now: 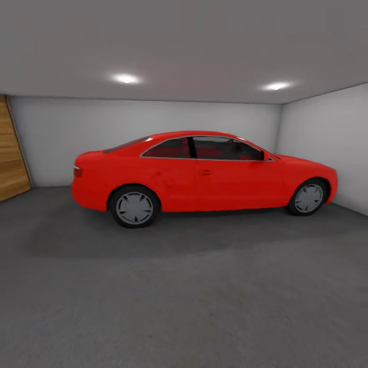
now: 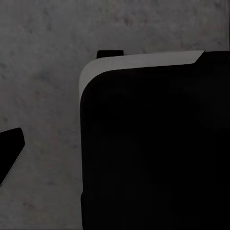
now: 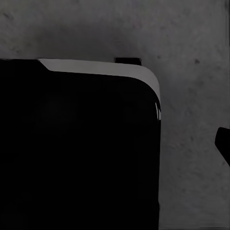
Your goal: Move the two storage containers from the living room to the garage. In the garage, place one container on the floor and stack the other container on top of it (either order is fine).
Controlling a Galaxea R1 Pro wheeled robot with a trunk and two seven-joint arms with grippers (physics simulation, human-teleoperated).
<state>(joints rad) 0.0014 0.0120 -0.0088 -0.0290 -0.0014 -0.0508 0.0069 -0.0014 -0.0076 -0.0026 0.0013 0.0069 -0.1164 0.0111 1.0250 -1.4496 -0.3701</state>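
I am in the garage, a bare room with pale grey walls (image 1: 51,138) and a dark grey concrete floor (image 1: 184,306). The two storage containers and the living room are out of view. The left wrist view looks down on mottled floor (image 2: 43,72) beside a big black rounded part of my own body (image 2: 153,153). A dark tip (image 2: 9,153) pokes in at that view's edge, perhaps a finger. The right wrist view gives the mirrored sight: concrete floor (image 3: 191,72), my black body (image 3: 76,153) and a small dark tip (image 3: 223,143) at the edge.
A red car (image 1: 204,176) stands side-on across the back of the garage, nearly from wall to wall. A wood-panelled surface (image 1: 13,153) is at the far left. A wide stretch of floor lies between me and the car.
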